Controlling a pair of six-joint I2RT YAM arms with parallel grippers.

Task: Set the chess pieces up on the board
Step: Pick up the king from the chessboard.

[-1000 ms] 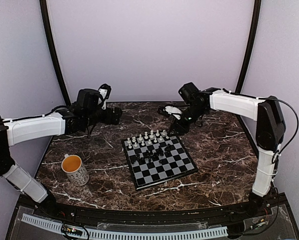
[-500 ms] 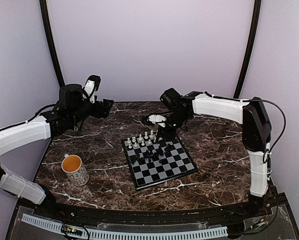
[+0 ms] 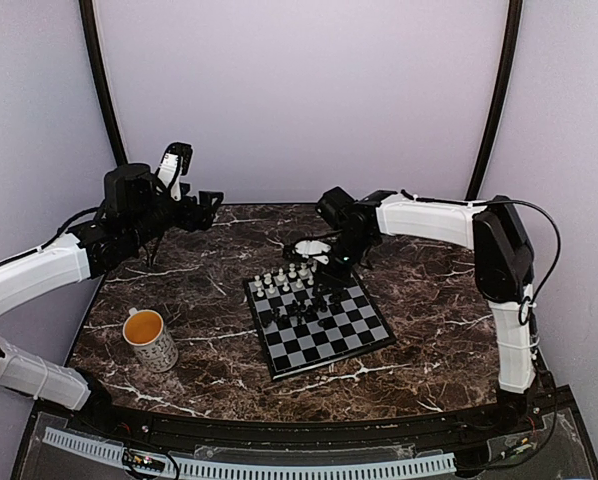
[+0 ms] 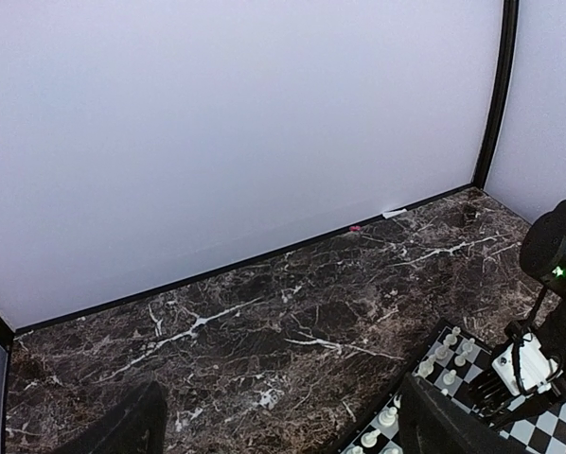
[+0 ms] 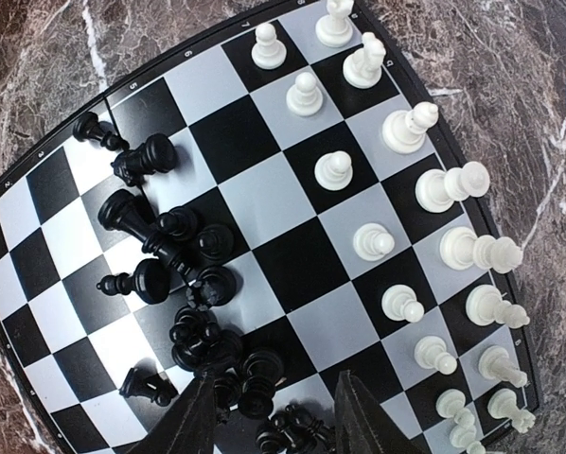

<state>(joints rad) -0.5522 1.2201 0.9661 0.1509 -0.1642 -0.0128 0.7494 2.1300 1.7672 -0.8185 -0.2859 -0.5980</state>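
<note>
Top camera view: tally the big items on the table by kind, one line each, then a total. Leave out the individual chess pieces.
Mug: 1
Chessboard: 1
Robot arms: 2 (left arm, right arm)
Total: 4

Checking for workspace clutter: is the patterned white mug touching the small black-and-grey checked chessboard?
Apart. The top external view shows a strip of dark marble tabletop between the patterned white mug and the black-and-grey checked chessboard.
</note>
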